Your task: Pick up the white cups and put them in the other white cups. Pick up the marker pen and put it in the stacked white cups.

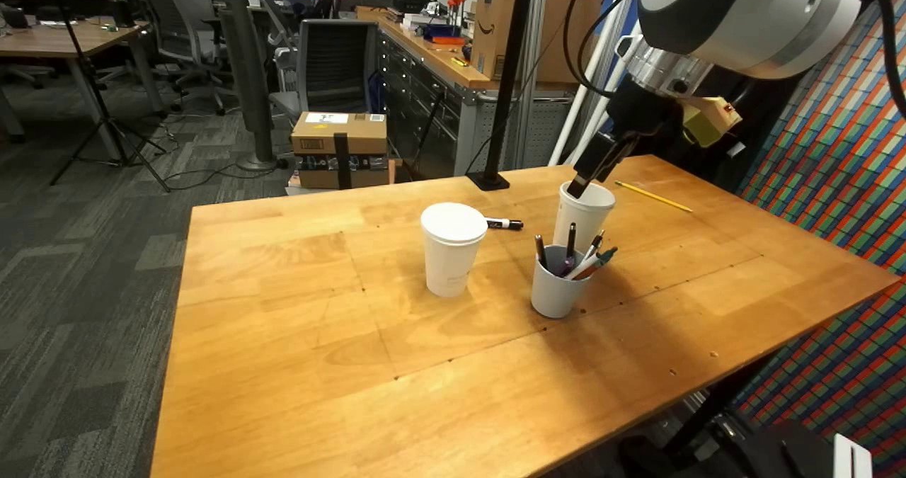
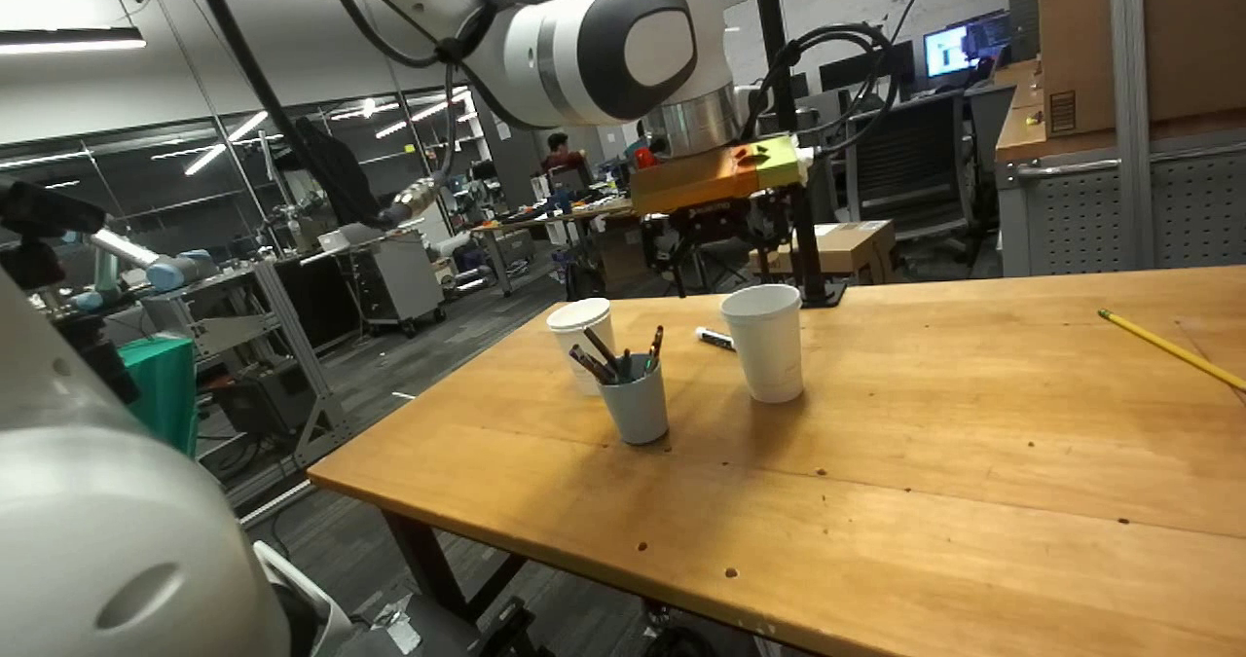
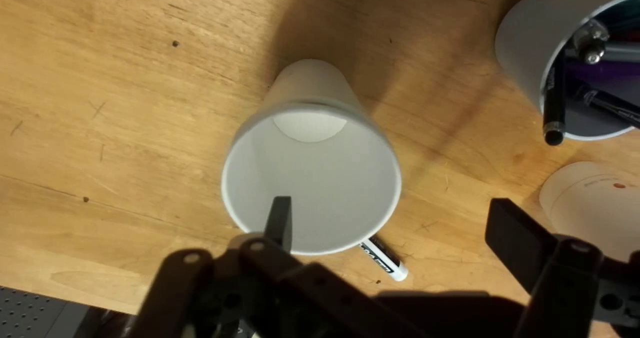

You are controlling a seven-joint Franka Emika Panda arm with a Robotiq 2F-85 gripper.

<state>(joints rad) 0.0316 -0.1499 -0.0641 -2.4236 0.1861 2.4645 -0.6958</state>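
An open, empty white cup stands upright on the table in both exterior views (image 1: 585, 216) (image 2: 765, 346). It fills the middle of the wrist view (image 3: 320, 178). Another white cup with a thick double rim band stands apart from it in both exterior views (image 1: 447, 265) (image 2: 576, 331) and at the wrist view's right edge (image 3: 590, 208). The marker pen lies on the table (image 1: 504, 224) (image 2: 715, 338); the cup partly hides it in the wrist view (image 3: 384, 260). My gripper (image 3: 390, 205) is open and empty near the open cup's rim. One finger overlaps the cup; contact cannot be told.
A grey cup (image 1: 557, 292) full of pens stands close beside both white cups; it is also in the wrist view (image 3: 530, 47). A yellow pencil (image 1: 655, 196) lies toward the table's far side. A black post (image 1: 488, 180) rises from the table's back edge.
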